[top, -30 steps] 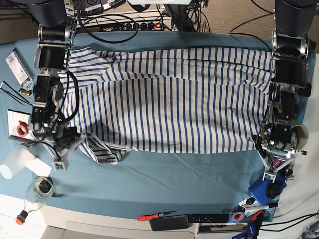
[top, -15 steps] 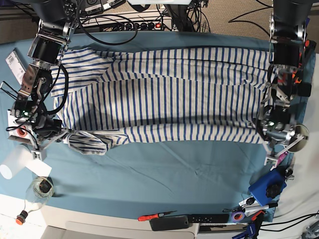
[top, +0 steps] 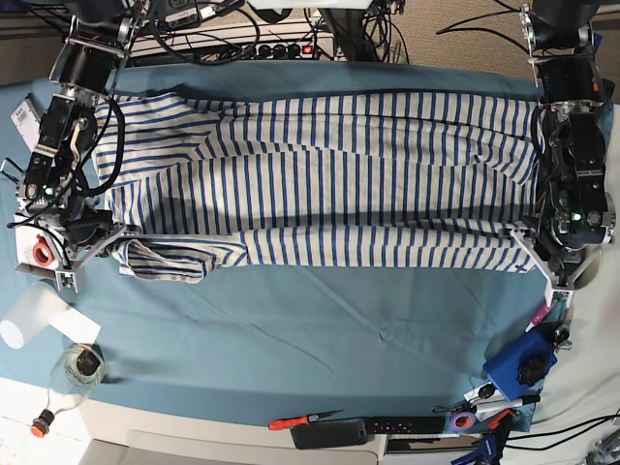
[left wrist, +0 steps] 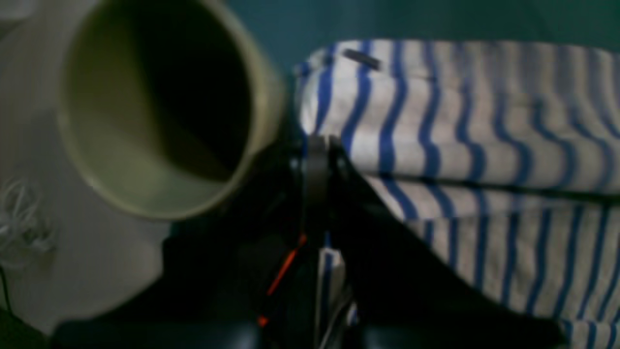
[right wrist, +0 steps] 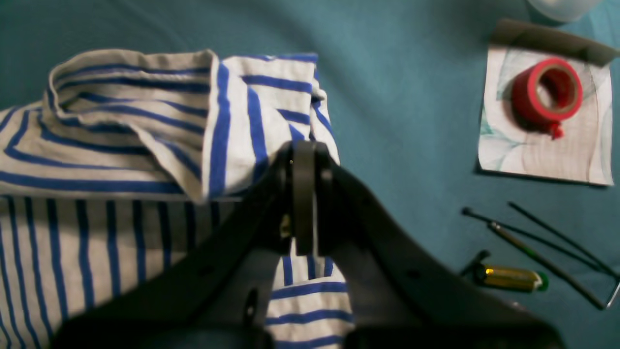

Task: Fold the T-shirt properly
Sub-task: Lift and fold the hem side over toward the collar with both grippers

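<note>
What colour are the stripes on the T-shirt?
Blue, thin lines on the white T-shirt. The base view shows them best.

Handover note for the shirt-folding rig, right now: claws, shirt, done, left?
Left claw: shut on the T-shirt, gripping its hem-end corner next to a beige cup.
Right claw: shut on the T-shirt at the sleeve end.
The T-shirt lies spread lengthwise on the teal tablecloth, its near edge held up off the table between the claws.
Done: first lengthwise fold looks under way.
Left: release, tidy the bunched sleeve, finish the remaining folds.
</note>
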Available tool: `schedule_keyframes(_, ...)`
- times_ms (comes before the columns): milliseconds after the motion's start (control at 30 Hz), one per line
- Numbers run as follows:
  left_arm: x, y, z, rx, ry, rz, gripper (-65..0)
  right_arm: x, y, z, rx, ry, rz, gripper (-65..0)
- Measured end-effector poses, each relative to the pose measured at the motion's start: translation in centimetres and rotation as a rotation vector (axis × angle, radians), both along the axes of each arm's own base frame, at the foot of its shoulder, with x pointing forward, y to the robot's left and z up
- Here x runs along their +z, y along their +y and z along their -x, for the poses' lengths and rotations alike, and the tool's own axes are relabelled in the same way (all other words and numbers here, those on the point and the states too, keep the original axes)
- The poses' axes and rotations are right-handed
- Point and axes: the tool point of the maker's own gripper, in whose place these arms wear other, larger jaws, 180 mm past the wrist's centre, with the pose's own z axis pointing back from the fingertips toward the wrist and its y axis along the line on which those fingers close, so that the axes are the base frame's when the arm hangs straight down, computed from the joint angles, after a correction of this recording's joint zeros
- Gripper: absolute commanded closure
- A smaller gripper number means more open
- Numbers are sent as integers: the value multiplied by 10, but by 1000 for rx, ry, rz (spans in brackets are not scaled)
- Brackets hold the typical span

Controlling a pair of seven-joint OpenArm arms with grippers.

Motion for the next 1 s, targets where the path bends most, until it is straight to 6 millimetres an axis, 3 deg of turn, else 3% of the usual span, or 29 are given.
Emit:
schedule_keyframes(367, -1, -20, -2, -103, -2, 67, 0, -1, -2, 2, -7, -4, -4, 0)
schedule_keyframes(567, -4, -25, 0, -115, 10, 88, 0, 8, -26, 11, -89, -45, -56, 0)
schedule_keyframes(767, -6, -24, 14, -121, 25, 48, 0, 0, -36, 30, -88, -7, -61, 0)
schedule_keyframes(1000, -12, -29, 37, -143, 35, 28, 0, 9, -44, 30, -85, -15, -26, 0)
